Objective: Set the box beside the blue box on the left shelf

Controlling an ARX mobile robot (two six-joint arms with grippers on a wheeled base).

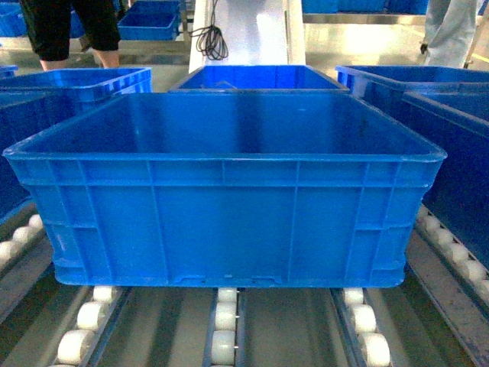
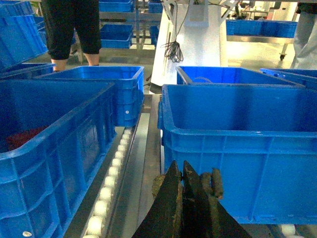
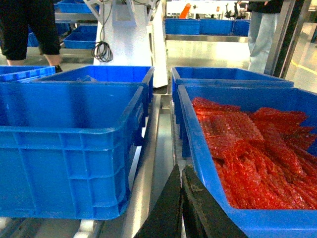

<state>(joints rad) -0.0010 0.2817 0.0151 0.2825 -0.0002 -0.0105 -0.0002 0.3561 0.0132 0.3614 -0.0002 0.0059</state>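
Ahead of both pincers, the box (image 1: 229, 191) sits empty on the left shelf (image 1: 226, 325), its floor resting on the white roller wheels. Left pincer (image 2: 182, 171) hangs low with its dark fingers pressed together, the box just beyond it to the right and a neighbouring blue crate (image 2: 49, 148) to its left. Right pincer (image 3: 180, 173) is likewise closed on nothing, with the box to its left and a crate of red bags (image 3: 247, 153) to its right.

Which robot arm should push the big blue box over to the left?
Probably the right gripper: it sits at the box's right side, so it could push leftward. The left gripper sits in front of the box's left end.
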